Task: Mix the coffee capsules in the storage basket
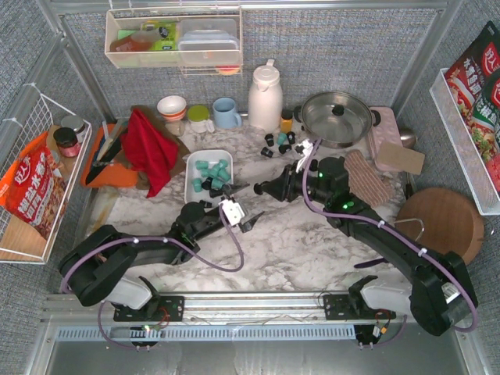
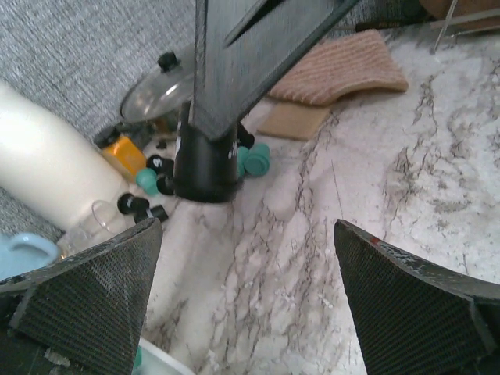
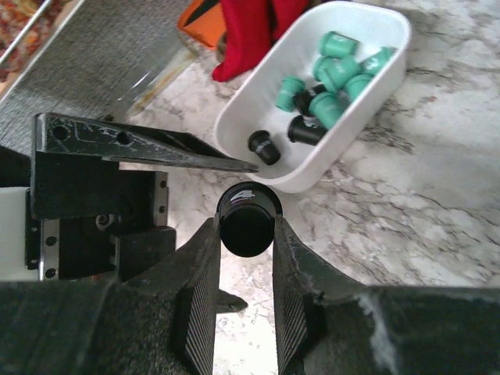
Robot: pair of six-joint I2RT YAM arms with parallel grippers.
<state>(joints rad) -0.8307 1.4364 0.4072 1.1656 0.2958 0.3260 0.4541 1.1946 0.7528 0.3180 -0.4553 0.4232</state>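
The white storage basket (image 1: 193, 165) sits left of centre and holds several teal capsules (image 1: 211, 169) and a few black ones. In the right wrist view its rim (image 3: 391, 74) lies just beyond my fingers, with teal capsules (image 3: 337, 72) and black capsules (image 3: 266, 147) inside. My right gripper (image 1: 258, 187) is shut on a black capsule (image 3: 247, 221), held just outside the basket's near wall. My left gripper (image 1: 248, 205) is open and empty beside the basket, its fingers (image 2: 406, 305) wide apart over bare marble. Loose teal and black capsules (image 1: 278, 142) lie by the thermos and also show in the left wrist view (image 2: 254, 158).
A white thermos (image 1: 265, 98), a lidded steel pan (image 1: 336, 117), mugs (image 1: 226, 113) and a red cloth (image 1: 148, 148) stand at the back. A brown knitted cloth (image 1: 369, 178) and a round wooden board (image 1: 440, 223) lie to the right. A wire basket (image 1: 39, 180) hangs on the left.
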